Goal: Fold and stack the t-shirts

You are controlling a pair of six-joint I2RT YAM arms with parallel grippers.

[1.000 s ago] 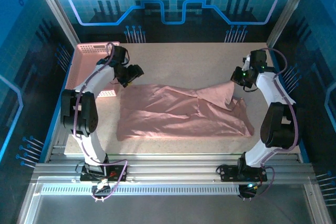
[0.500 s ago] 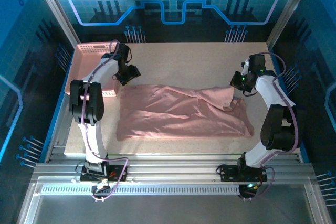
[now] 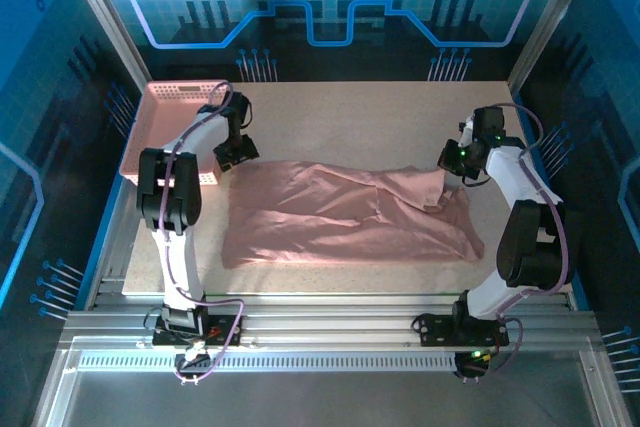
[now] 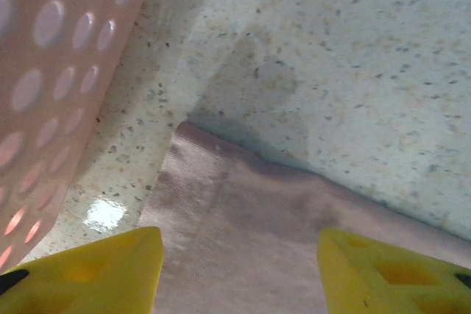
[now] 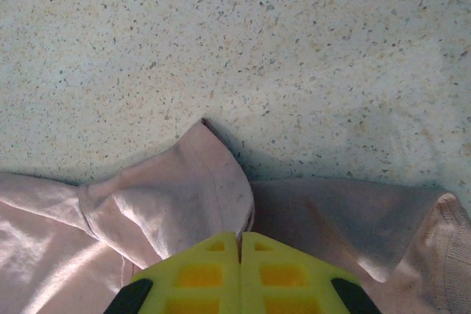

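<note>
the dusty-pink t-shirt [image 3: 340, 212] lies rumpled and not yet folded across the middle of the table [image 3: 350, 112]. the left hand [image 4: 241, 255] hangs low over its far left corner, fingers apart, just beside the pink lattice basket [image 4: 51, 86]. the right hand [image 5: 239, 244] is pressed together, seemingly pinching a raised fold at the far right edge. the step looks like taking both far corners. next, the left hand should close on its corner.
</note>
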